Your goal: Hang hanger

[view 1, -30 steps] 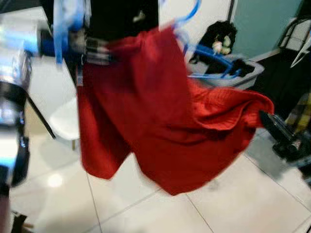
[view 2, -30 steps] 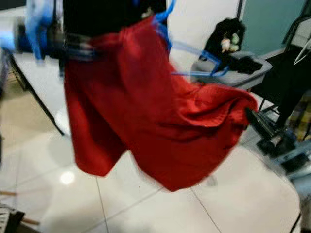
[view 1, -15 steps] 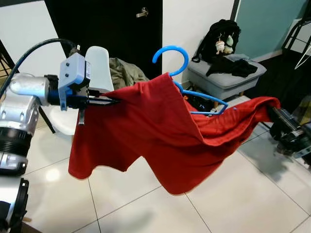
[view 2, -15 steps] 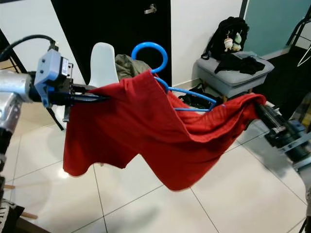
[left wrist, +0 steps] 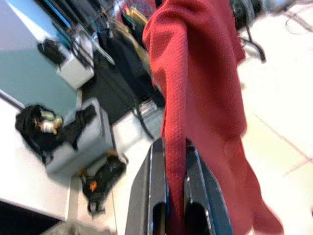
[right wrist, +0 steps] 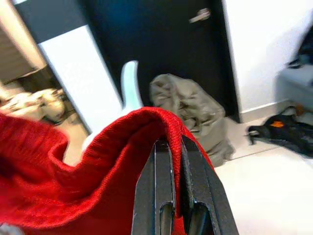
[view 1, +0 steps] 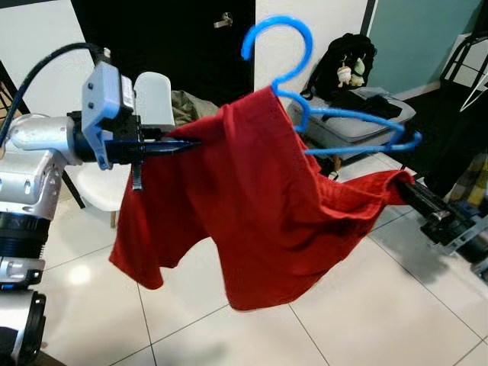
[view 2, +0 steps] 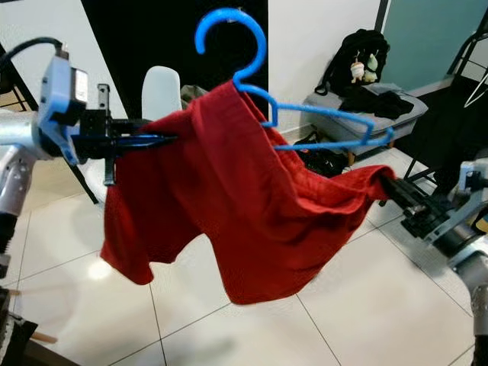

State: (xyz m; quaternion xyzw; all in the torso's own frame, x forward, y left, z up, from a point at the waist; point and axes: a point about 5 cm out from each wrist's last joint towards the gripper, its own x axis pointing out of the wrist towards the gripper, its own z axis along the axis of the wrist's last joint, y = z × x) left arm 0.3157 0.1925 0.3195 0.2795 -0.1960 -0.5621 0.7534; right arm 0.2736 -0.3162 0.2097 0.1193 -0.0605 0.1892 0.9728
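Room: white tiled floor, black door behind, white chair, grey ottoman with a black backpack on it.
Hanger: blue plastic hanger held up in mid-air in front of the robot, hook up, one arm bare and pointing toward the right side, the other arm under the cloth.
Garment: red knit garment draped over the hanger's neck, sagging between both hands, well above the floor.
Left hand: left hand clenched on a fold of the red cloth at shoulder height; cloth pinched between its fingers.
Right hand: right hand lower down, clamped on the other edge of the cloth; fold sits between its fingers.
Handling: cloth soft, light, stretchy, likely to slide off the smooth hanger; hanger stiff, light.
Grip advice: probably best taken at the hanger neck below the hook, not by cloth alone.
Progress: not hung yet; a clothes rail in sight.
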